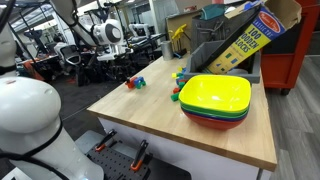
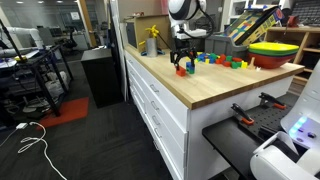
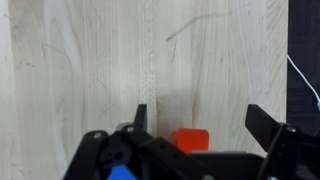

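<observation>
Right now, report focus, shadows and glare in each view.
Wrist view: even light on the table, grain sharp, open gripper dark along the bottom edge, red block crisp. In both exterior views: slightly soft, no glare; stacked bowls brightly lit, small blocks hard to resolve.

I log a light wooden worktop [image 1: 140,115] as the only carrying surface. In an exterior view, a stack of bowls [image 1: 215,100], yellow on top, sits near right, with small coloured blocks [image 1: 135,82] scattered left and farther back. The wrist view shows a red block [image 3: 192,140] flat on the wood.
</observation>
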{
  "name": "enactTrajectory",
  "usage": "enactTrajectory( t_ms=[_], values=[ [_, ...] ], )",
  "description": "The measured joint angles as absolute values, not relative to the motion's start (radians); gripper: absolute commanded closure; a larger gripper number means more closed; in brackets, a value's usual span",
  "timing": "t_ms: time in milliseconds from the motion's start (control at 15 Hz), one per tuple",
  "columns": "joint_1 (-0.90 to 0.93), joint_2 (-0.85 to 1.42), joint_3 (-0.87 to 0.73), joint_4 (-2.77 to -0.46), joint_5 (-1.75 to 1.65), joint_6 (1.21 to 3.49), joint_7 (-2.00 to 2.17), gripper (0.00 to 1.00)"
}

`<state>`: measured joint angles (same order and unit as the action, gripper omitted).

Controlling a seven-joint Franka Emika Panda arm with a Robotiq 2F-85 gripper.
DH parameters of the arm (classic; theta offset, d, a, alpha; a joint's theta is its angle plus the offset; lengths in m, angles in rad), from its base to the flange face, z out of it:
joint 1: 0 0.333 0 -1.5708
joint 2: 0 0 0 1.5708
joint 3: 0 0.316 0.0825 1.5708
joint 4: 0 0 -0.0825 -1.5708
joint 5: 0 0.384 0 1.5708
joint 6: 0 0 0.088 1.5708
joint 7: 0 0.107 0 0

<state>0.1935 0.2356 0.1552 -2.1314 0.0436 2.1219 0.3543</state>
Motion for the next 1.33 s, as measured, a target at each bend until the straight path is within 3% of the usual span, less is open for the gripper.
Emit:
enactTrajectory(
  t_ms=[1333],
  values=[
    [0.193, 0.270, 0.136, -2.111, 0.044, 2.160, 0.354, 0.00]
  ],
)
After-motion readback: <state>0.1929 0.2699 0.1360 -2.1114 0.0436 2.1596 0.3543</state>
